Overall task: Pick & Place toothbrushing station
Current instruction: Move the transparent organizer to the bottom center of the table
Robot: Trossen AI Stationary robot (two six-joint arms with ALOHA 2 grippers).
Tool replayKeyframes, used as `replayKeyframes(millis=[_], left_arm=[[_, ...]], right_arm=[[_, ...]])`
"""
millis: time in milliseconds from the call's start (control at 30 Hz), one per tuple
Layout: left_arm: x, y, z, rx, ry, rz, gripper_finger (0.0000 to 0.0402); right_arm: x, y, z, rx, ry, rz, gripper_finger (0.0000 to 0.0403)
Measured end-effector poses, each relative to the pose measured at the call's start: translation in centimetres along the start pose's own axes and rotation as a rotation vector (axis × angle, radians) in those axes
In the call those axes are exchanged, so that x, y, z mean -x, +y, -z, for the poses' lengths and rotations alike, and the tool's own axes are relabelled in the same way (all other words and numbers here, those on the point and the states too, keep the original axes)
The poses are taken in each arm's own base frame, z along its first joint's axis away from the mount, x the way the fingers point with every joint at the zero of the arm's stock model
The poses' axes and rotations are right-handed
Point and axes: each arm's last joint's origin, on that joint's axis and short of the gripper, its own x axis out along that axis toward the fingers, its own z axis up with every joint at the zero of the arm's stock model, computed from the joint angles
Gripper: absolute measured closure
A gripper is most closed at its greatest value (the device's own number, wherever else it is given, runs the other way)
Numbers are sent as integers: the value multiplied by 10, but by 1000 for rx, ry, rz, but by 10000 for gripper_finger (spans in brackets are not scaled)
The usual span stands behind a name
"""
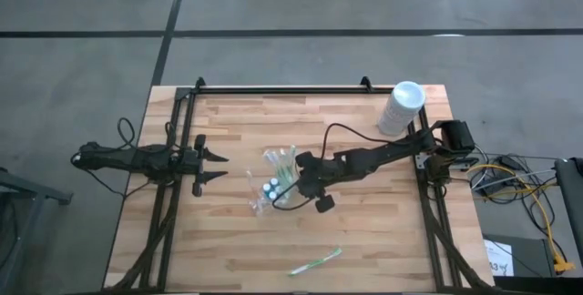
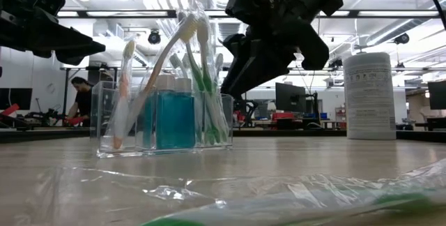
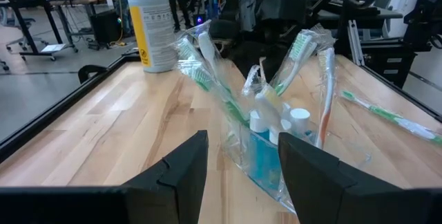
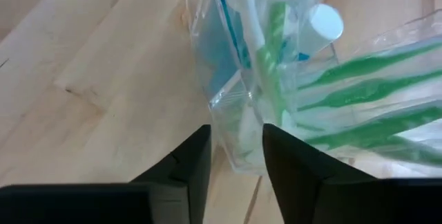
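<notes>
Wrapped toothbrush [image 1: 316, 260] apart from wipes canister [image 1: 401, 107].

Two dark fingers [image 3: 183, 175] of the left gripper [image 3: 242, 175] parted, clear plastic organizer [image 3: 276, 162] with wrapped toothbrushes and blue-liquid bottles just ahead, white wipes canister [image 3: 152, 30] beyond, green wrapped toothbrush [image 3: 390, 117] lying on light wooden table [image 3: 103, 127]

left gripper [image 1: 221, 166]: my fingers apart, parked at left edge | right gripper [image 1: 293, 188]: mid-table, fingers slightly apart
</notes>
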Motion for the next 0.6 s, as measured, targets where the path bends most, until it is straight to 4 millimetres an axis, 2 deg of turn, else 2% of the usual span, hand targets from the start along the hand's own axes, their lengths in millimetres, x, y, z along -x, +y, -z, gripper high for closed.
replayKeyframes(millis=[233,600], left_arm=[[0,0,0,0,0,0,220],[0,0,0,0,0,0,220]], right_arm=[[1,-3,-1,52,-9,11,255],[-1,-16,4,35,-40,49,267]])
